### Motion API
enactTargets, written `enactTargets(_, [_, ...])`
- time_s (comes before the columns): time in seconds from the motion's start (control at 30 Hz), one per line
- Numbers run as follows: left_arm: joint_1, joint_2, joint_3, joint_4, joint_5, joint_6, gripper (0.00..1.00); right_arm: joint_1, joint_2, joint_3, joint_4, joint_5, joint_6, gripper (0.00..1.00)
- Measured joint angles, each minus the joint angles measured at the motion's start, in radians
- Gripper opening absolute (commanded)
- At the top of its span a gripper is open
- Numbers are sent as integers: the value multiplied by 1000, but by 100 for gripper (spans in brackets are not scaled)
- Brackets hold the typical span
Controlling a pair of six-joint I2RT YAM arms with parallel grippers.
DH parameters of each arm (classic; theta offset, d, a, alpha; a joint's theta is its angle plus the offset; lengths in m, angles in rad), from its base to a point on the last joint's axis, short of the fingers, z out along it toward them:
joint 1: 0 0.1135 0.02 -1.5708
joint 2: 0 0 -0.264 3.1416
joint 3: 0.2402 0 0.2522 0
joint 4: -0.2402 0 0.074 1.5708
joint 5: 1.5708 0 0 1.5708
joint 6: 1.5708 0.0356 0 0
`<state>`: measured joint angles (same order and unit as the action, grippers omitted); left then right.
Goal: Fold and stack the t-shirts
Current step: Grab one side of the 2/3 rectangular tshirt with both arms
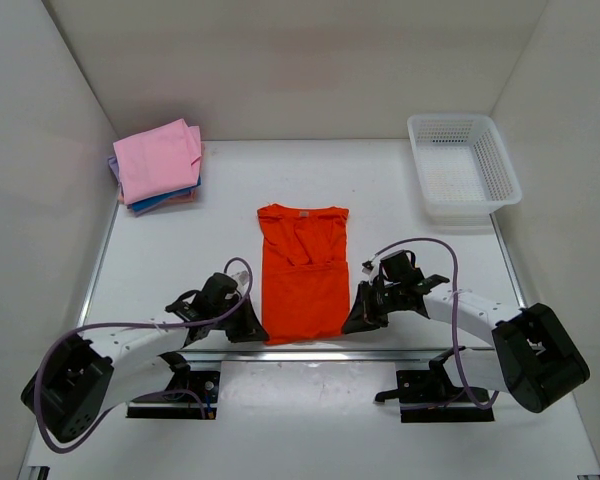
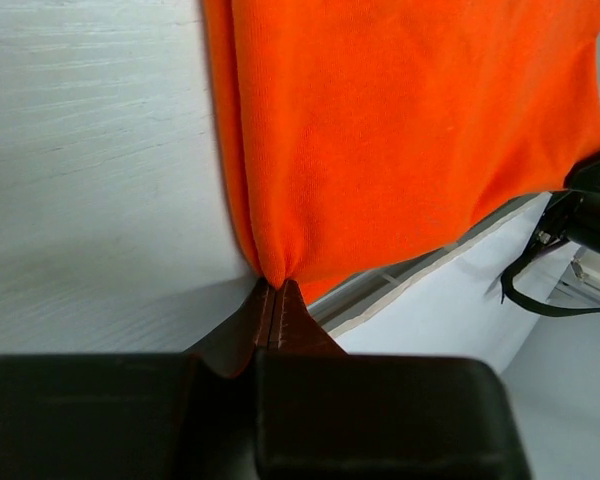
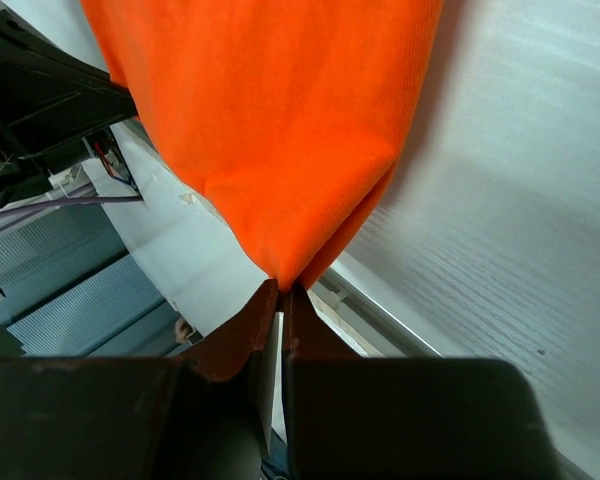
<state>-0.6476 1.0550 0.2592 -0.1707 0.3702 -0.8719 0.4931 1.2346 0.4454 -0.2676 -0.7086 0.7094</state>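
In the top view, the orange t-shirt point(image 1: 302, 275) lies flat at the centre of the white table point(image 1: 180, 260). It is folded in from both sides into a narrow upright strip, with its collar toward the top of the frame and its hem near the table's lower edge. The left gripper point(image 1: 259, 331) sits at the hem's lower left corner and the right gripper point(image 1: 349, 324) at its lower right corner. From this height I cannot tell how either pair of jaws stands. In the upper left of the frame is a stack of folded shirts: a pink t-shirt point(image 1: 158, 160) on top, a blue t-shirt point(image 1: 156, 204) showing along the stack's lower edge, and a sliver of a purple t-shirt point(image 1: 112, 165) at its left side. A white mesh basket point(image 1: 501, 166) stands in the upper right, well apart from the orange shirt.

In the left wrist view, the left gripper point(image 2: 277, 300) has its jaws pressed together on a pinch of the orange t-shirt point(image 2: 400, 120) at its corner. The cloth puckers into the fingertips and fills the upper right of the frame, with bare table point(image 2: 90, 150) on the left.

In the right wrist view, the right gripper point(image 3: 280, 300) is likewise clamped on the opposite corner of the orange t-shirt point(image 3: 270, 130), which narrows to a point between the fingertips. The table point(image 3: 520, 200) fills the right side of the frame.
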Motion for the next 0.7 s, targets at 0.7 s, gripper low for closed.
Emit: enactTargets(0.7, [-6, -178, 8, -158, -21, 14, 0, 11, -87, -1, -85, 14, -25, 0])
